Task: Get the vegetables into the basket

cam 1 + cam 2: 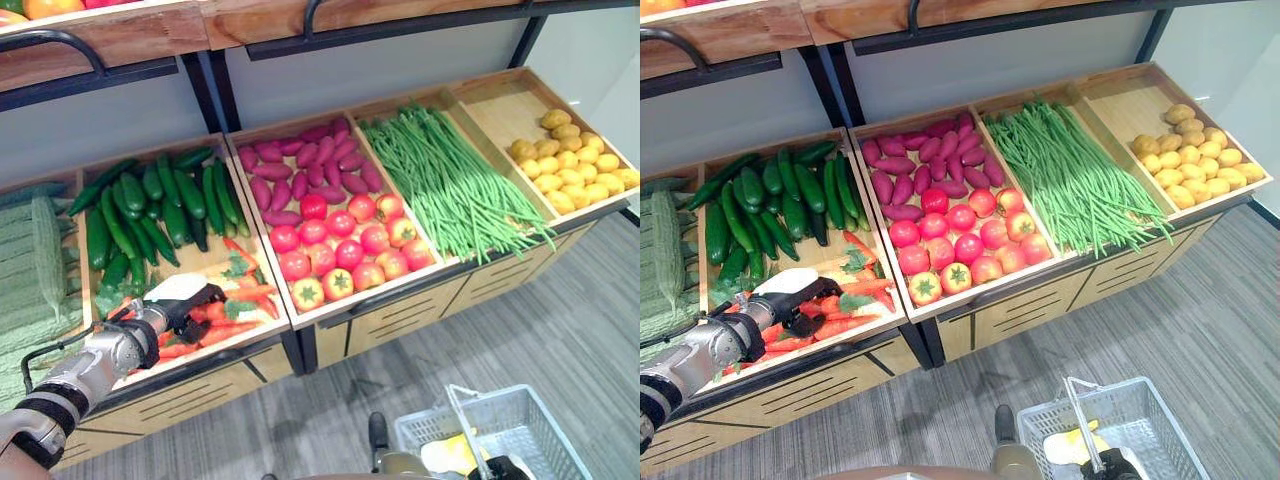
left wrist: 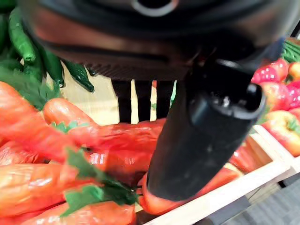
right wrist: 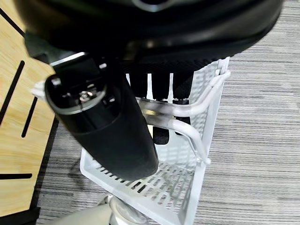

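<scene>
Grey striped floor (image 1: 560, 330), wooden produce stand (image 1: 400, 310)

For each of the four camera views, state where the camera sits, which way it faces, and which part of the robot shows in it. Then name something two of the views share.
Left eye view: on the head, looking down at the produce stand; left hand over the carrots.
Right eye view: beside it, same scene, slightly offset.
Left wrist view: on the left wrist, looking along the hand at the carrots.
Right wrist view: on the right wrist, facing the floor; right hand curled round the handle of the basket.
Shared: both eye views and the left wrist view show carrots, cucumbers and tomatoes.
</scene>
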Controlling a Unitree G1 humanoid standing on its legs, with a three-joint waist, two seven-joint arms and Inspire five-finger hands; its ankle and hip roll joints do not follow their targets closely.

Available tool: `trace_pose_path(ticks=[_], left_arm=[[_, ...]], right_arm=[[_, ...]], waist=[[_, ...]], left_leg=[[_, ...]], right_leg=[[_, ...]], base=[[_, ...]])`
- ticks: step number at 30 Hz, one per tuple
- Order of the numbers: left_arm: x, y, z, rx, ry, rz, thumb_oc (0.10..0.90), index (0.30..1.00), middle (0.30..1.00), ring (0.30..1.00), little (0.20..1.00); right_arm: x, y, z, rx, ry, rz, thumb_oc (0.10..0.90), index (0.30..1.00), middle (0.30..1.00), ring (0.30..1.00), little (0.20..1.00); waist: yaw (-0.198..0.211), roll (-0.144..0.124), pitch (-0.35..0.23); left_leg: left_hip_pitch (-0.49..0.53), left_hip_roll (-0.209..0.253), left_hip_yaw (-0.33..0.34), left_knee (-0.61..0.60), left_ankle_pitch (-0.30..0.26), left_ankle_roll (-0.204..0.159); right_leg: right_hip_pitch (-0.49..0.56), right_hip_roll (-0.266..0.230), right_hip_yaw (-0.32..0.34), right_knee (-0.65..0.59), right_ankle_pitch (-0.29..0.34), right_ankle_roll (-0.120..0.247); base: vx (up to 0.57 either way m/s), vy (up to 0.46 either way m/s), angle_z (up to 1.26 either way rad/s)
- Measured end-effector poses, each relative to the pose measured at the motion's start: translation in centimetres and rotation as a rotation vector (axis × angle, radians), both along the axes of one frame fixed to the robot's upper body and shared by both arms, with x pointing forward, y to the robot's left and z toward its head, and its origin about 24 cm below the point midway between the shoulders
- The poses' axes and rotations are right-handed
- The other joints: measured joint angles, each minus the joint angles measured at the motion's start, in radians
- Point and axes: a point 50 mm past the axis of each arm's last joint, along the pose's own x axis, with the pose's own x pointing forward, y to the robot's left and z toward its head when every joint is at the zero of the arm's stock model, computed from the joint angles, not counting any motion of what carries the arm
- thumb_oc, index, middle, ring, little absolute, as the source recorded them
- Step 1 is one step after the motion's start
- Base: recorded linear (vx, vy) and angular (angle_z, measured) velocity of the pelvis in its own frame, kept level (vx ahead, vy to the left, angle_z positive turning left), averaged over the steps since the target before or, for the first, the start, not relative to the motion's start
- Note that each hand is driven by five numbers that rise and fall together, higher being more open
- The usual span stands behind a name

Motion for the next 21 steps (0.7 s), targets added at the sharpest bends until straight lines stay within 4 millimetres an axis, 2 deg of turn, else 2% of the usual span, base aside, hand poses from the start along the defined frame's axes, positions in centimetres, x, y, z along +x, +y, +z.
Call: trace_pose_path(ticks=[3,13,21], left_arm=[[0.5,-0.4,-0.6,0.003,-0.03,0.016,0.4,0.3,0.3,0.3,0.3],[0.9,-0.8,0.3,0.074,-0.077,-0.04,0.4,0.3,0.3,0.3,0.3],[1.5,-1.4,5.8,0.053,-0.322,-0.129,0.4,0.3,0.3,0.3,0.3]], right_arm=[[0.1,0.0,0.0,-0.006,0.002,0.011,0.4,0.3,0.3,0.3,0.3],[0.0,-0.1,0.0,-0.021,-0.001,0.013,0.4,0.3,0.3,0.3,0.3],[-0.5,0.0,0.0,-0.024,0.005,0.009,0.4,0.3,0.3,0.3,0.3]], waist=[[-0.001,0.0,0.0],[0.005,0.0,-0.001],[0.012,-0.002,0.0]], left_leg=[[0.002,-0.001,0.001,0.0,0.0,0.0],[0.011,0.0,0.01,0.0,0.0,0.0],[0.018,0.002,-0.002,0.0,0.0,0.0]], right_leg=[[0.001,0.0,0.002,0.0,0.002,-0.003],[0.007,-0.001,0.006,0.0,0.002,-0.001],[0.024,-0.002,-0.008,0.0,0.001,0.0]], base=[[0.0,0.0,0.0],[0.0,0.002,-0.01],[0.0,-0.002,0.05]])
